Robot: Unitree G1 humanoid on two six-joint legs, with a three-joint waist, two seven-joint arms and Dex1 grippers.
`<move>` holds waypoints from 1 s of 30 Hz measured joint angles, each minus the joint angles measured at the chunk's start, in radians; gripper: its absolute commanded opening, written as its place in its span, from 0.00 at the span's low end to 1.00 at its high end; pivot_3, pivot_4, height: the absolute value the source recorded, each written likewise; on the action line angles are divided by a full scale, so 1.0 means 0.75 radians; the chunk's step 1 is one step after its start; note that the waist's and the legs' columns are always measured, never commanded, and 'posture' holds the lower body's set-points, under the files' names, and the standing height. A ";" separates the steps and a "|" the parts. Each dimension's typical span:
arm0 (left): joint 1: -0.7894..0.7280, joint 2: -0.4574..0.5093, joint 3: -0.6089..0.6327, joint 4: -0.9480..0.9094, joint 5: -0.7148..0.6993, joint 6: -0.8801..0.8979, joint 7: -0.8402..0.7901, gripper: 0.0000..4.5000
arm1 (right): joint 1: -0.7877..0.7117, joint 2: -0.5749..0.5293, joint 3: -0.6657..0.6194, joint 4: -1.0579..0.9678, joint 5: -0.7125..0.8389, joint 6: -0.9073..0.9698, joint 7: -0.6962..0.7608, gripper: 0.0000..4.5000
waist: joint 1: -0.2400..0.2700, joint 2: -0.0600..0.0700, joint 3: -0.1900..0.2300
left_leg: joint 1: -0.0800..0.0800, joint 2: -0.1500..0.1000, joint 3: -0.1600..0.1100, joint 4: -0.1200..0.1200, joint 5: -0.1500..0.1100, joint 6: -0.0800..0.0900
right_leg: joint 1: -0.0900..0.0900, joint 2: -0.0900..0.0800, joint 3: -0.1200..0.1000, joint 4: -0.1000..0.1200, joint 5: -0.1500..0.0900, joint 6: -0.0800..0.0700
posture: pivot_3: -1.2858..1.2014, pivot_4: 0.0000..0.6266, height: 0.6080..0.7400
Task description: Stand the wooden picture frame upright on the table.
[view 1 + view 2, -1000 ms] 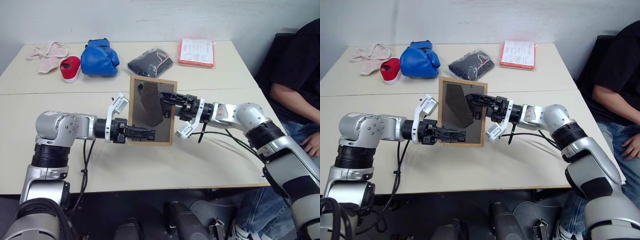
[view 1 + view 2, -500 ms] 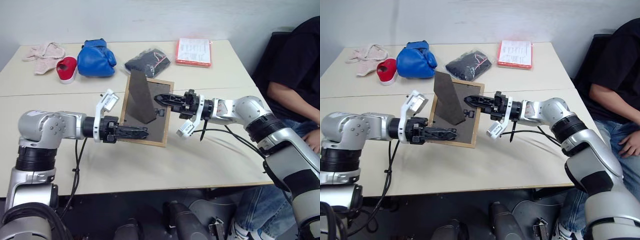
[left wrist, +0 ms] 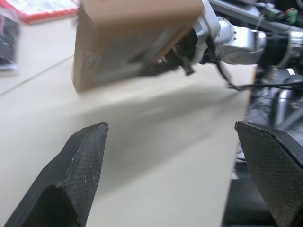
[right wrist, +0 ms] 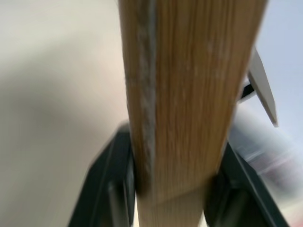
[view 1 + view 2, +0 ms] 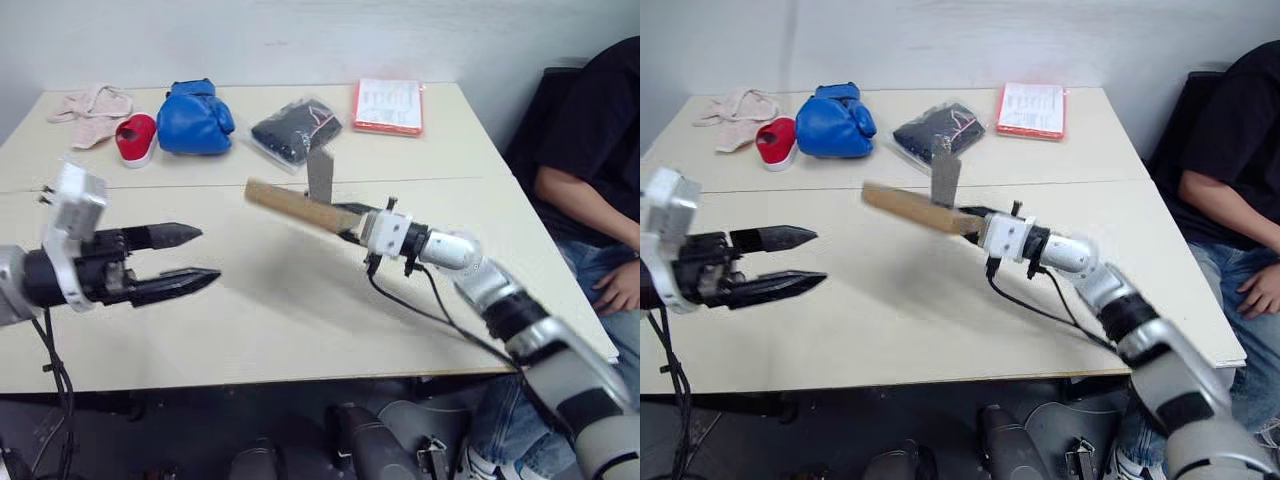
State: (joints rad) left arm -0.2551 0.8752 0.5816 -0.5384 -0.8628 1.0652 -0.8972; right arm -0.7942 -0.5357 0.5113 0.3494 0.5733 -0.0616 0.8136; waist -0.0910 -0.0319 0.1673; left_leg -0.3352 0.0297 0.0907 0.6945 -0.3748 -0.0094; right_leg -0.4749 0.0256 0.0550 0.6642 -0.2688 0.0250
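Note:
The wooden picture frame (image 5: 296, 207) hangs above the table (image 5: 300, 320), tilted so that I see its light wooden edge. Its grey easel flap (image 5: 320, 175) sticks up. My right gripper (image 4: 173, 158) is shut on the frame's right end, with one black finger (image 4: 111, 189) on each side of the wooden edge (image 4: 189, 94). My left gripper (image 5: 208, 253) is open and holds nothing, well to the left of the frame. In the left wrist view its two fingers (image 3: 80, 161) stand wide apart with the frame (image 3: 128, 42) far ahead.
Along the table's far side lie a pink cloth (image 5: 90, 100), a red shoe (image 5: 138, 135), a blue boxing glove (image 5: 195, 115), a black packet (image 5: 295, 125) and an orange-edged white packet (image 5: 390, 103). A person (image 5: 590, 160) sits at the right end.
My left gripper let go of the frame, opened wide and drew back to the left. The right gripper rolled the frame from facing me to nearly edge-on.

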 measured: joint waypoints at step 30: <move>-0.030 0.140 -0.117 0.174 -0.016 -0.234 0.012 1.00 | 0.266 -0.550 -0.697 -0.547 0.205 1.098 0.587 1.00 | 0.048 0.005 0.004 | -0.005 -0.002 0.003 -0.004 -0.006 0.008 | -0.005 0.000 0.001 -0.008 0.000 0.000 | 0.52 0.24 1.00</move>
